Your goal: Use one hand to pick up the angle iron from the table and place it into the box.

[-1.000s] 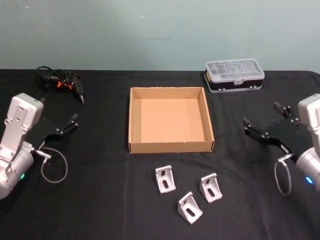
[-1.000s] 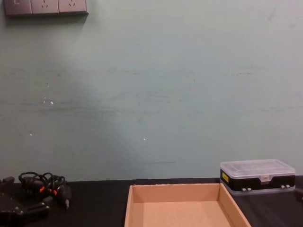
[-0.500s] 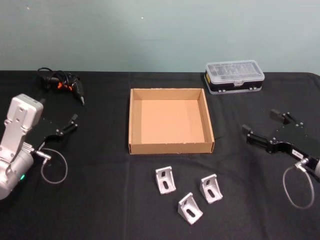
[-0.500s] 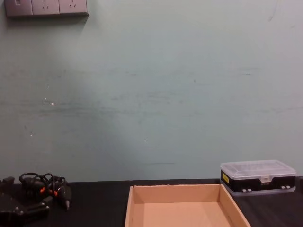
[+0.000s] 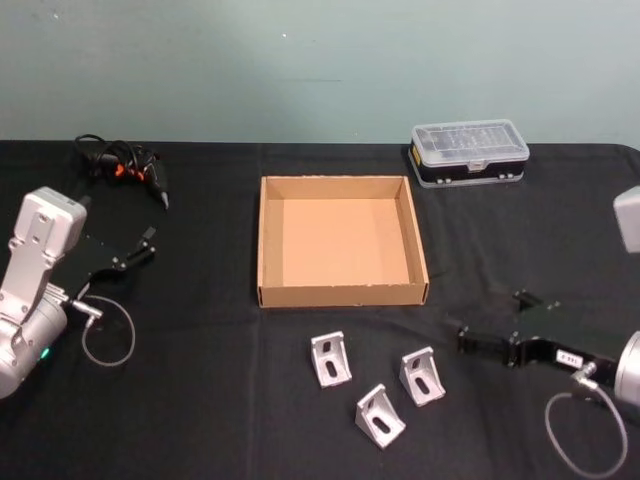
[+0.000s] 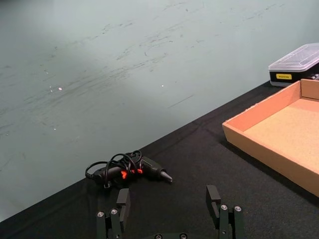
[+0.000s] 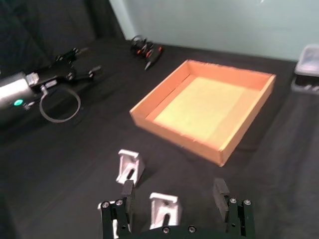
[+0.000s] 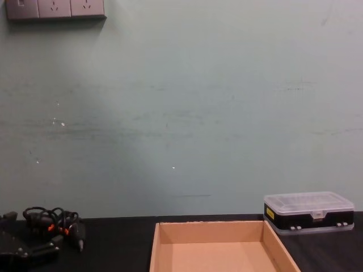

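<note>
Now the right gripper (image 5: 492, 322), jaws open, hovers near the nearest bracket (image 5: 422, 375) on the desk (image 5: 200, 400) (in front of the box (image 5: 343, 293)); straddle one flange squarely before closing. The left gripper (image 5: 135, 250) sits parked, open.

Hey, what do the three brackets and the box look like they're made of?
The brackets: probably aluminium, matte, going by the pale silver-grey surface and thick slotted walls; steel can't be ruled out. The box: plain cardboard, matte tan, with thin straight walls.
</note>
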You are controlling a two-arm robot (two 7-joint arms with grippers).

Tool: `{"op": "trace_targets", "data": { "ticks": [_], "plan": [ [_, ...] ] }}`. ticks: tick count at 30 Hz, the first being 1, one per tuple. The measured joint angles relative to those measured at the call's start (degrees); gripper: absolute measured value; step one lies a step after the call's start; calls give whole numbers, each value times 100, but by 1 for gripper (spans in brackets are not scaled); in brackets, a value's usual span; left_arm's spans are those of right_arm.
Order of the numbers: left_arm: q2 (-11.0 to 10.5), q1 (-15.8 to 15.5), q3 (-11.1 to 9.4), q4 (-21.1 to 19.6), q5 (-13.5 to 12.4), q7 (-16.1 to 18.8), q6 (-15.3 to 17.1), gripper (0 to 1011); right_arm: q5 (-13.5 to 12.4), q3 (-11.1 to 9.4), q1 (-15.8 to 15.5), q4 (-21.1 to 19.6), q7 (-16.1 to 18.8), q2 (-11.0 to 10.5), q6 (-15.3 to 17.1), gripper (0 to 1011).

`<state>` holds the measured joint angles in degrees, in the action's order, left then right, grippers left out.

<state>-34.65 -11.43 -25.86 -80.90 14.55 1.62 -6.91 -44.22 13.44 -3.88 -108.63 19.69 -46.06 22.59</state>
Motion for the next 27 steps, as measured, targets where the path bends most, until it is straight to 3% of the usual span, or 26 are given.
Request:
{"op": "trace_targets", "data": {
  "ticks": [15, 27],
  "plan": [
    [0, 0, 0, 0, 0, 0, 0, 1000, 21, 585, 267, 141, 7, -78, 184, 1003],
    [0, 0, 0, 0, 0, 0, 0, 1000, 363, 994, 567, 427, -121, 45, 180, 1003]
  ]
}}
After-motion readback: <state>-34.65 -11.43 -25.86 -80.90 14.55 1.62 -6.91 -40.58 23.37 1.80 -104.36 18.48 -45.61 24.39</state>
